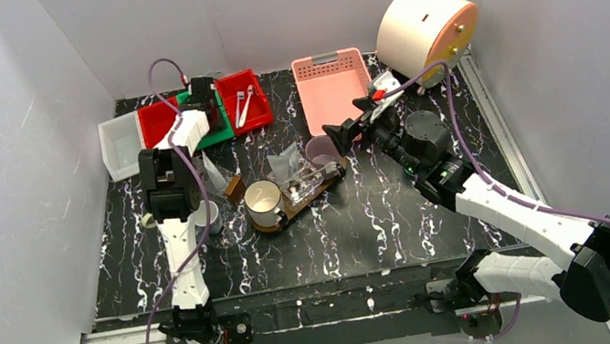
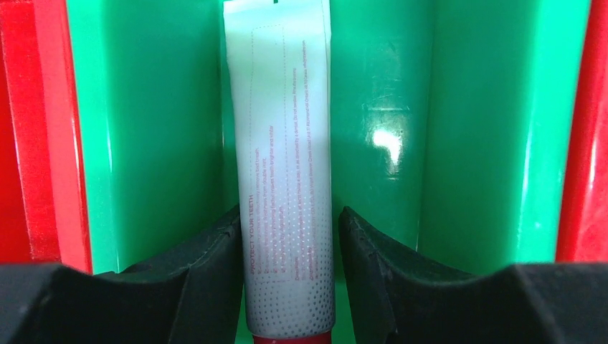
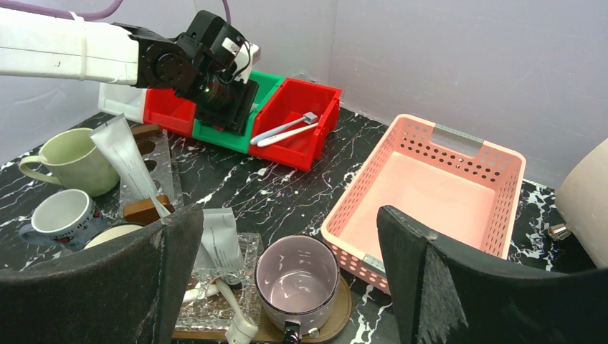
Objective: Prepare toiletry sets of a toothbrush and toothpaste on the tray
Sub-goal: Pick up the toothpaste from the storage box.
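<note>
Overhead, the left claw (image 2: 290,222) reaches down into a green bin (image 2: 158,129) at about 11 o'clock on the table. Seen from its wrist, a white toothpaste tube (image 2: 283,143) lies on the bin floor directly between the two black fingers (image 2: 201,272). The tube's long axis runs from 12 to 6 o'clock, straight away from the claw, with the red cap at 6 o'clock, nearest the wrist. The jaws stand close on either side of the tube. A thin sliver of green shows at the 3 o'clock side, so the claw looks released, not yet pinching. The left arm is plainly the nearer one; a simple squeeze across the tube's narrow width looks like the next move.

The right claw (image 1: 340,135) is spread wide and holds nothing. It hovers near the table's centre, above the 2 o'clock end of the tray (image 3: 344,301).

On the tray stand a pink mug (image 3: 297,276), which is empty, and a cream mug (image 1: 262,199). Between them lies a clear, rigid holder with another white tube poking out.

A red bin (image 3: 315,107) at 3 o'clock of the green one holds white toothbrushes (image 3: 283,129). A pink basket (image 3: 423,186) at 12 o'clock on the table is empty.
</note>
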